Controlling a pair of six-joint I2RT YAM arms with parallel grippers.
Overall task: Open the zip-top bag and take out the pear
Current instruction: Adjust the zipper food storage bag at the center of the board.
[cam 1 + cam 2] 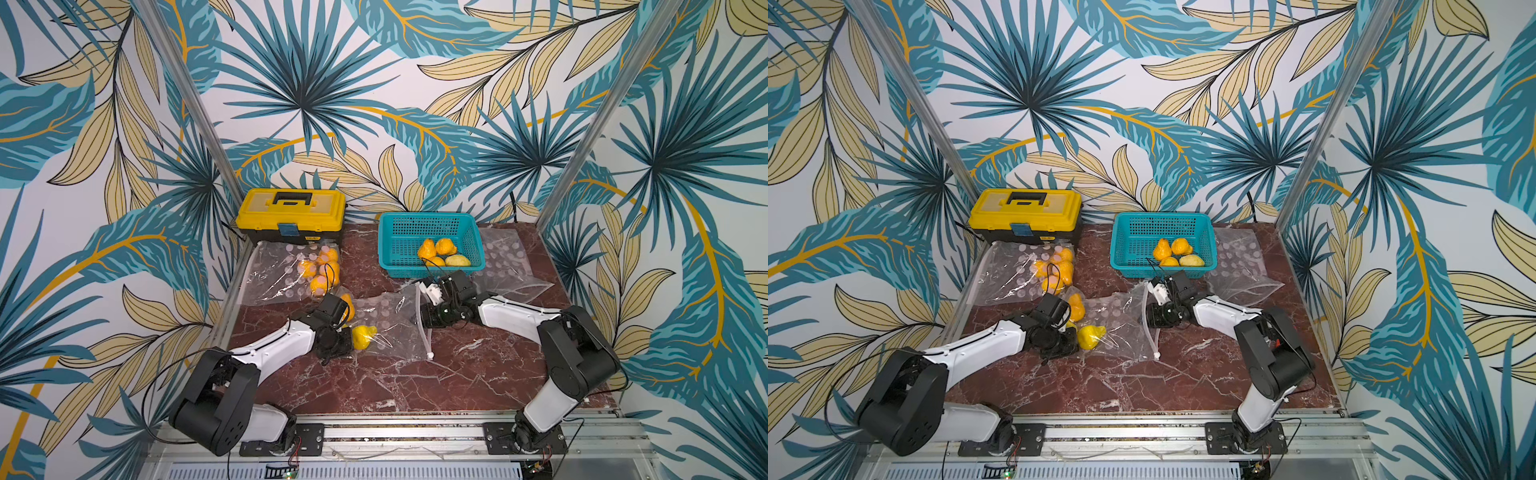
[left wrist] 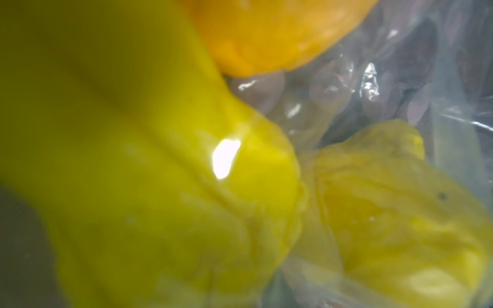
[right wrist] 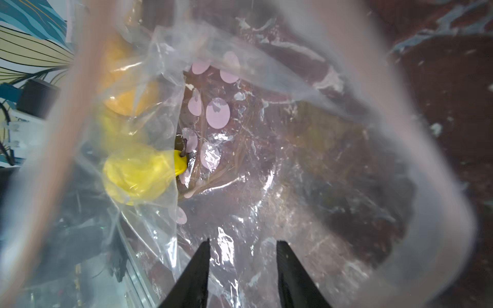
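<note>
In both top views the zip-top bag (image 1: 390,322) lies in the middle of the desk (image 1: 415,382). Its zip edge is at the right end, by the right gripper (image 1: 419,311). The pear (image 1: 365,336) sits at the bag's left end, touching or just beside the left gripper (image 1: 349,337), so the left arm is much the nearer. The pear's narrow end points right, along the bag toward its mouth.

In the left wrist view a yellow blur fills most of the frame (too close to read). That gripper does not show, so I cannot tell whether it is open or closed.

In the right wrist view the right gripper (image 3: 243,241) stands open, its fingers (image 3: 197,272) apart at the bottom of the frame, with the bag's rim blurred around the edges. The pear (image 3: 138,173) lies up and left of the tips behind a fold of the bag, its stem toward mid-frame.
</note>
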